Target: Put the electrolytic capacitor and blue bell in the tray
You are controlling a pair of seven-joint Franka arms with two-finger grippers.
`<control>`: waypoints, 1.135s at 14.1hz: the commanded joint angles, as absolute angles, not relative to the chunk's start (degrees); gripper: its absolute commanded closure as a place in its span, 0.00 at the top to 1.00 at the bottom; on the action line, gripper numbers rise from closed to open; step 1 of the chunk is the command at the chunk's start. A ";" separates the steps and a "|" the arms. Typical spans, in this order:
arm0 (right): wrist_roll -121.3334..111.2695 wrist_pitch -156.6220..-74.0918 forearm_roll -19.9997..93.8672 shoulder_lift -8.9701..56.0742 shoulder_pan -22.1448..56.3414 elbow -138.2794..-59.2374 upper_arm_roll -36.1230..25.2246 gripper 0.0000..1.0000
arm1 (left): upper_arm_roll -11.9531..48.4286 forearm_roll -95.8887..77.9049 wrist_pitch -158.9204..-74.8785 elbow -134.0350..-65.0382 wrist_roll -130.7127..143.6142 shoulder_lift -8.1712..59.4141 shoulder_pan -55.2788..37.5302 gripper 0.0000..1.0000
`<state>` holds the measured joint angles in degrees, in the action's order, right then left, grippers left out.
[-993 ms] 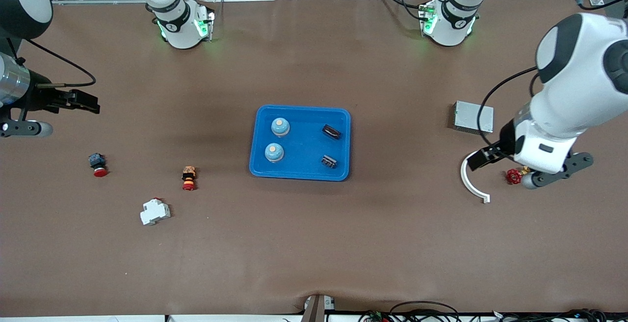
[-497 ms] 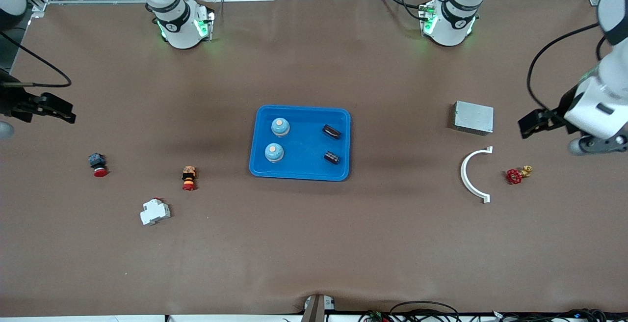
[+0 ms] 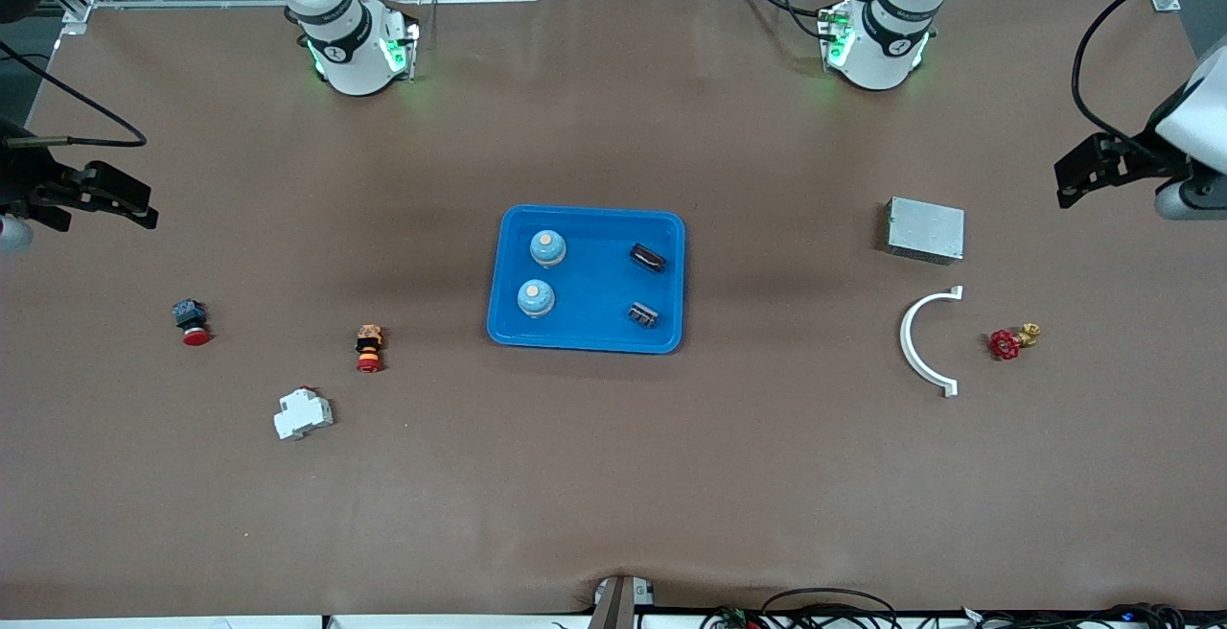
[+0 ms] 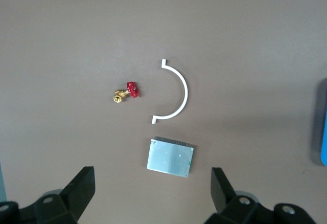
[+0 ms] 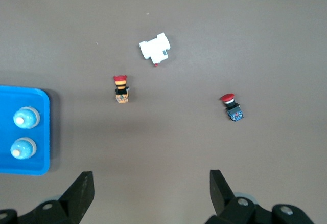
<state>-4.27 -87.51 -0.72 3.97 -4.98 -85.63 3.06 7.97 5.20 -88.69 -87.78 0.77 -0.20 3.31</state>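
Left gripper (image 3: 1074, 176): we see it at the right edge of the front frame, up in the air over bare table at the left arm's end, its fingers (image 4: 82, 185) spread wide with nothing between them.
Right gripper (image 3: 129, 202): we find it at the left edge of the front frame, over bare table at the right arm's end, fingers (image 5: 79, 191) likewise parted and empty.
Tray (image 3: 587, 339): the bright-blue tray sits at the centre of the front frame, flat on the table.
Tray contents: we count two blue bells (image 3: 547, 247) (image 3: 536, 298) on the side toward the right arm's end, and two dark electrolytic capacitors (image 3: 647, 257) (image 3: 642, 314) on the side toward the left arm's end.
Toward the left arm's end: one grey metal box (image 3: 925, 229), one white curved bracket (image 3: 918, 341), one red-handled brass valve (image 3: 1007, 342).
Toward the right arm's end: two red push buttons (image 3: 192, 320) (image 3: 369, 348) and one white circuit breaker (image 3: 303, 413), the breaker lowest in the frame.
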 commanded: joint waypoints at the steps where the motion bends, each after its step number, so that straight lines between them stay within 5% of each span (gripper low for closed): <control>1: -8.70 -85.17 1.66 3.78 -8.95 -84.99 3.08 1.00 | 5.29 0.99 -88.77 -92.19 -1.49 -4.39 2.47 1.00; 6: -8.35 -85.17 1.50 3.69 -6.26 -84.90 2.21 1.00 | 4.92 -0.53 -87.28 -94.39 3.50 -7.12 -0.52 1.00; 10: -8.09 -85.08 1.67 3.69 3.85 -84.90 -9.22 1.00 | 5.72 -0.53 -87.45 -93.96 4.92 -6.94 -0.62 1.00; 16: -8.26 -84.73 1.41 3.60 3.52 -84.81 -9.32 1.00 | 4.31 -0.79 -87.45 -93.25 4.04 -6.77 -1.05 1.00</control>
